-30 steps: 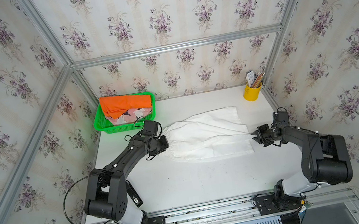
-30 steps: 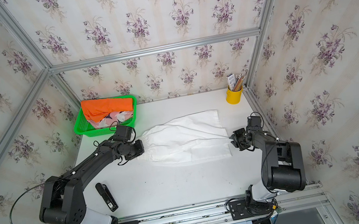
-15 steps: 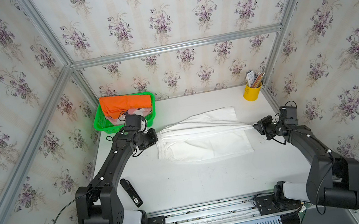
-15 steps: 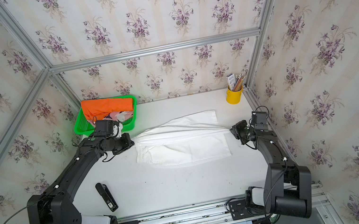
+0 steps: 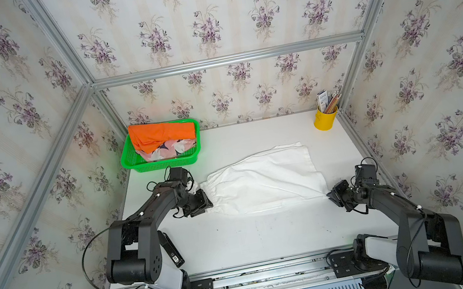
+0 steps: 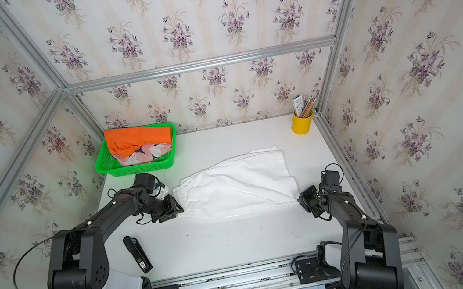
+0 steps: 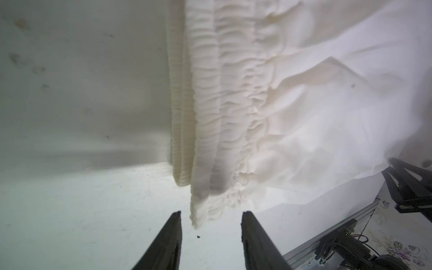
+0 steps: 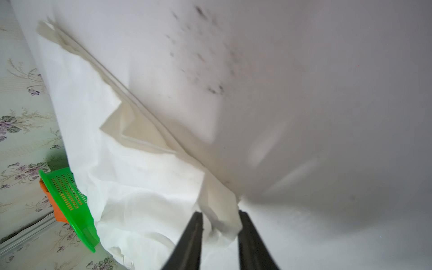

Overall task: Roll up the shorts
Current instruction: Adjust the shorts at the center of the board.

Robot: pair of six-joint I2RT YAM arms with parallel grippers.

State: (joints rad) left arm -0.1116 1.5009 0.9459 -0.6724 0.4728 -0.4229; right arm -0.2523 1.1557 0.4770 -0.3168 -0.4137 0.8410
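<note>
Looking at the table [image 5: 256, 237], I see the white shorts [image 5: 262, 178] flat in the middle, my left gripper [image 7: 211, 214] at the waistband and right gripper [image 8: 221, 214] at a leg corner, the left half open and the right only slightly open, holding nothing, so I think laying out is over and next I must pinch one end and roll.

Bright even light, soft shadows, blurred wrist views

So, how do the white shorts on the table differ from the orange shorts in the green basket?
The white shorts lie spread out flat on the table, while the orange shorts sit bunched in the green basket, on top of the pink printed pair. As they lie, the white shorts cover more area than the orange shorts. Both are plain-coloured cloth, and neither looks rolled up yet.
</note>
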